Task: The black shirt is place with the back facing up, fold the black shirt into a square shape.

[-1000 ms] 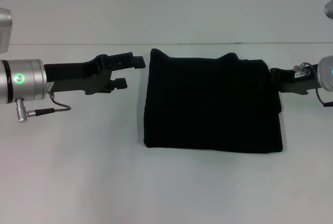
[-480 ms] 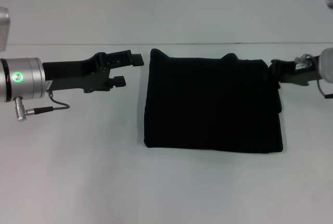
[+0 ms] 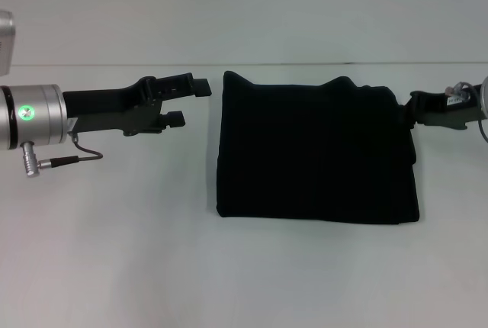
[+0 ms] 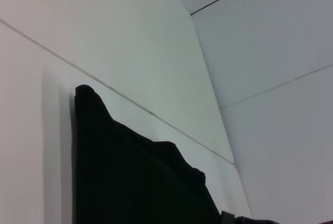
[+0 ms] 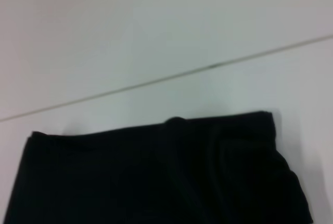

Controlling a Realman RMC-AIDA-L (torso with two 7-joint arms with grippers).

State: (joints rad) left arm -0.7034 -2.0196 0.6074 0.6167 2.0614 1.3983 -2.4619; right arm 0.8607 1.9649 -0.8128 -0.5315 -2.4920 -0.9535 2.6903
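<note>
The black shirt [image 3: 316, 152] lies folded into a compact, nearly square bundle in the middle of the white table [image 3: 114, 259], a little toward the robot's right. Its near edge is fairly straight, while the far edge is uneven, with one raised corner at the far left and a small hump farther along to the right. The right side bulges slightly where the layers stack. No lettering shows on the upward face. In the left wrist view the shirt [image 4: 135, 177] appears as a dark folded mass with a pointed corner rising against the pale surface, and in the right wrist view the shirt [image 5: 156, 177] fills the lower part of the picture, its folded edge running across with a small bump at the centre.

The left gripper [image 3: 192, 104] hovers just beside the shirt's far left corner, apart from the cloth, with its two fingers spread and nothing between them. Its arm reaches in from the left edge, a green light glowing on the silver wrist.

The right gripper [image 3: 406, 112] sits at the shirt's far right corner, right against the fabric. Its fingers are closed.
</note>
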